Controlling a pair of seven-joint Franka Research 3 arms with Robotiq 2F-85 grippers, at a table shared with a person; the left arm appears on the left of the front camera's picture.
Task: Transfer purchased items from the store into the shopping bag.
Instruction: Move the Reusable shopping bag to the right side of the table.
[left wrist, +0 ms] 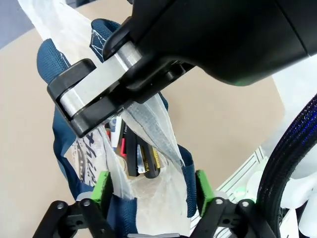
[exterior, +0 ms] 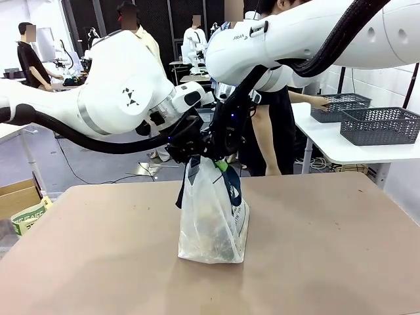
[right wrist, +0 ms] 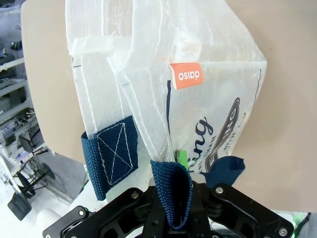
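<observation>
Shopping bag (exterior: 213, 220): translucent white plastic, navy handles, upright near the middle of the brown table (exterior: 328, 256), top held up by both grippers.
Right gripper (right wrist: 171, 208): clamped tight on a folded navy handle (right wrist: 172, 191) of the bag; orange tag (right wrist: 186, 75) shows on the bag wall beyond.
Left gripper (left wrist: 151, 188): jaws spread wide, green pads (left wrist: 101, 186) on either side of the bag's rim, touching or just beside it; no firm grip can be told.
Purchased items (left wrist: 133, 153): inside the bag, dark and white sticks packed together.
Far side: a person (exterior: 275, 125) standing, grey mesh baskets (exterior: 380, 125) on a white table.
</observation>
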